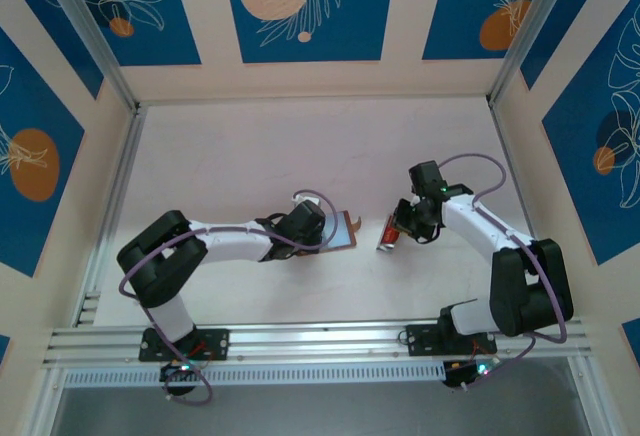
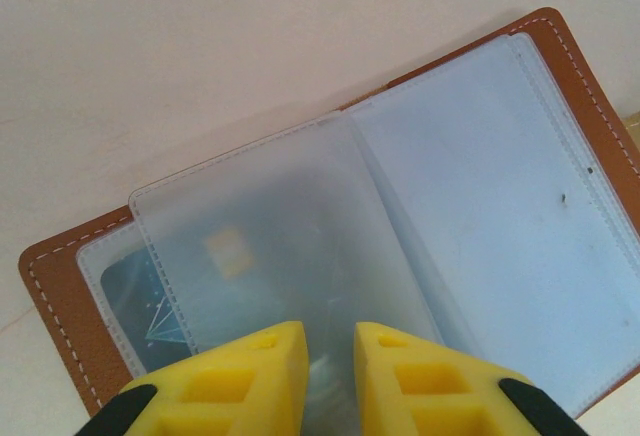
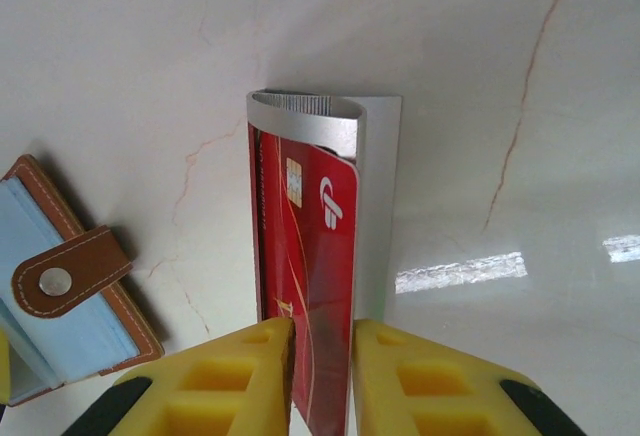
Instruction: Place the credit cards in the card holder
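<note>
Your left gripper (image 2: 330, 351) pinches the open wallet's (image 2: 50, 291) clear sleeve (image 2: 260, 206), fingers nearly together; your right gripper (image 3: 322, 351) is part open around the red card (image 3: 305, 246).

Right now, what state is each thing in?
Wallet: open, inside facing up.
Sleeve: raised, pinched by the left gripper.
Dark card: already inside the wallet.
Red card: outside the wallet, between the right gripper's part-open fingers.
Silvery holder: around the red card, one side curved.
</note>
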